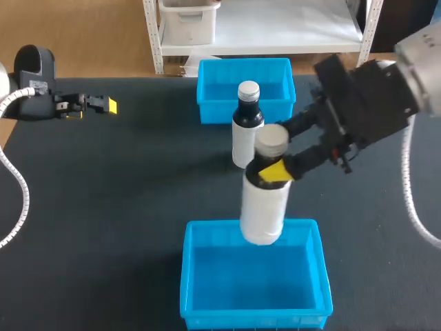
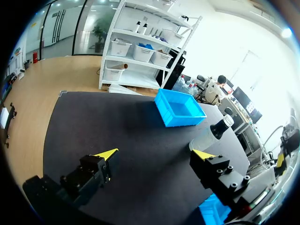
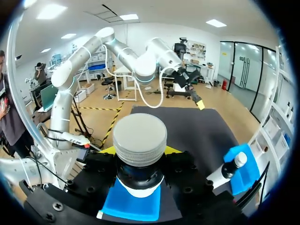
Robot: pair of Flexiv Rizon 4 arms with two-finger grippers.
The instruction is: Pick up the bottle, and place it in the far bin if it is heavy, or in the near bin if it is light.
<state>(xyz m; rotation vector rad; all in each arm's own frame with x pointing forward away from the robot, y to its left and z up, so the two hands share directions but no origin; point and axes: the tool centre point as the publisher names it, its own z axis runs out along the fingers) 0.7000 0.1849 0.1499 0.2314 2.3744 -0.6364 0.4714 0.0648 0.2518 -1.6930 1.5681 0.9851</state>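
**Right arm holds bottle over near bin**

Right gripper pinches the dark neck of a white plastic bottle with a grey screw cap, one yellow tip on each side. The bottle hangs upright over the far part of the near bright blue plastic bin. A second white bottle, dark neck and grey cap, stands on the black table mat just in front of the far blue bin. Left gripper is at the table's left, fingers spread, holding nothing.
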